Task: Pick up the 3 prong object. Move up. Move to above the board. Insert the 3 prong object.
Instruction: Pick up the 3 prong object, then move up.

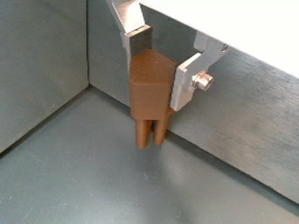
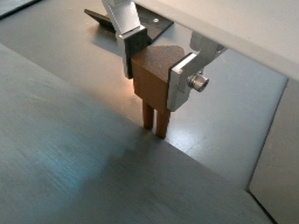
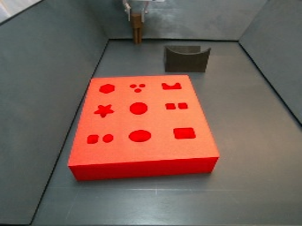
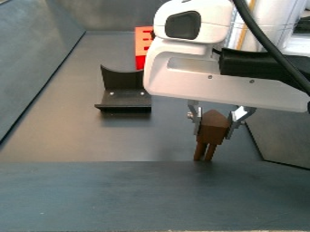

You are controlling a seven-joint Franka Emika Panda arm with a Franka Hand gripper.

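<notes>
1. In a wrist view, the gripper (image 1: 158,77) has its silver fingers (image 1: 187,77) pressed flat against the brown body of the 3 prong object (image 1: 149,98), clamped on its upper block. The prongs hang free below, close to the grey floor (image 1: 82,175); I cannot tell whether they touch it. The piece looks rigid, like hard plastic or wood, and light for its size.

2. In a wrist view from another angle, the 3 prong object (image 2: 153,87) shows a chunky faceted head with thin prongs beneath it. I would judge the head the right place to hold: broad flat faces for the pads, while the prongs look slim enough to bend or snap under a sideways knock. The gripper (image 2: 158,63) grips it upright, as far as I can see.

3. In a side view, the board (image 3: 139,124) lies flat in the middle of the floor, its recesses showing dark red. The gripper (image 3: 138,11) and the 3 prong object (image 3: 137,31) are far back near the wall, well apart from the board. The fixture (image 3: 186,58) stands between them, off to one side.

4. In a side view from behind the arm, the 3 prong object (image 4: 212,134) hangs from the gripper (image 4: 215,116), with the fixture (image 4: 122,89) and the board (image 4: 143,43) beyond. A smooth surface might slip if squeezed lightly.
</notes>
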